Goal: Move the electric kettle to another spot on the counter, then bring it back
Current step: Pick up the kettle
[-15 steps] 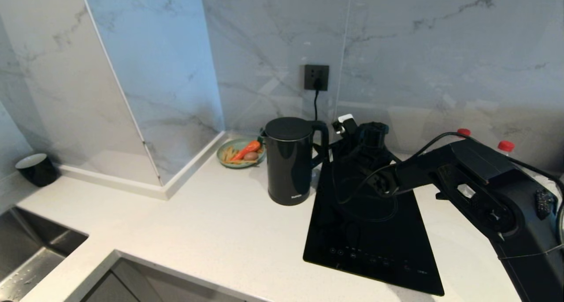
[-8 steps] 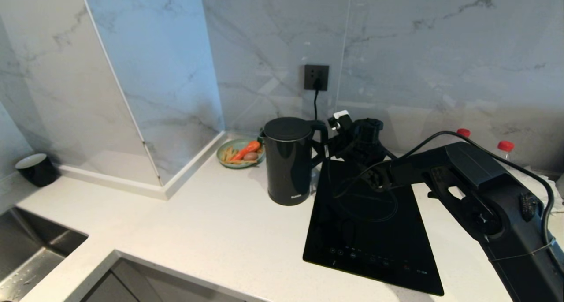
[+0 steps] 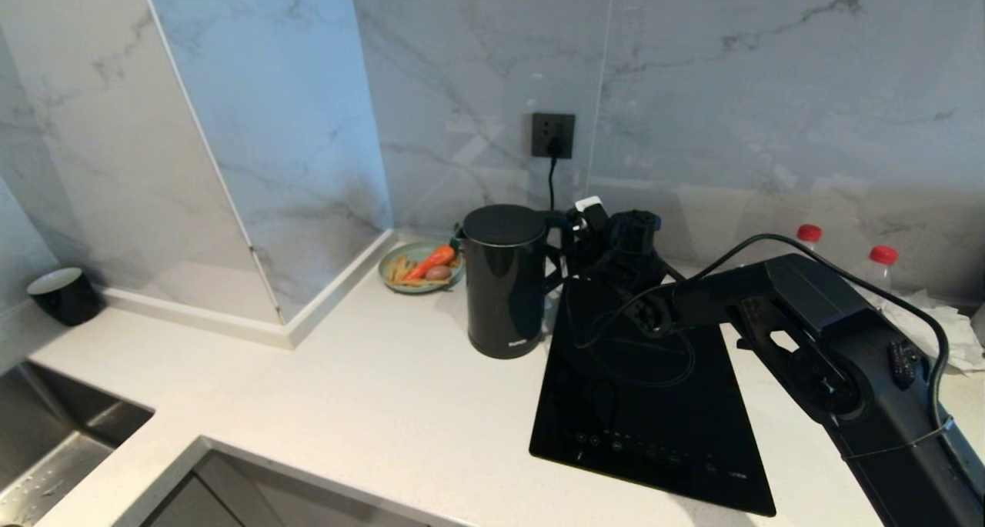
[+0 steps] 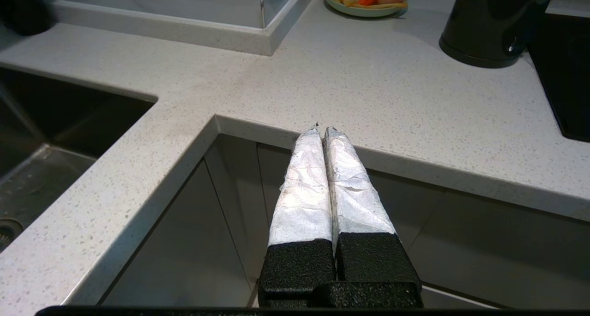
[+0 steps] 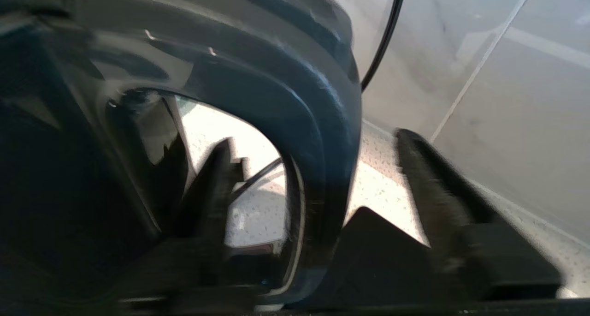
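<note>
The electric kettle [image 3: 504, 281], tall and glossy black, stands upright on the white speckled counter [image 3: 369, 404] beside the cooktop, its loop handle [image 5: 322, 122] turned toward my right arm. My right gripper [image 3: 573, 231] is open and straddles that handle: one finger [image 5: 212, 182] sits inside the loop, the other finger [image 5: 424, 177] outside it, with gaps on both sides. My left gripper [image 4: 321, 129] is shut with nothing in it, parked low in front of the counter's front edge and out of the head view. The kettle's lower body [image 4: 488, 25] shows far off in the left wrist view.
A black glass cooktop [image 3: 646, 388] lies under my right arm. A green plate of food [image 3: 419, 265] sits behind the kettle by the wall corner. A black cup [image 3: 65, 295] and sink [image 3: 54, 442] are at the left. Two red-capped bottles [image 3: 808, 235] stand at the back right. A cord runs to the wall socket [image 3: 552, 135].
My right arm has reached further left, bringing its open gripper from beside the kettle's handle to around it. The kettle has not moved.
</note>
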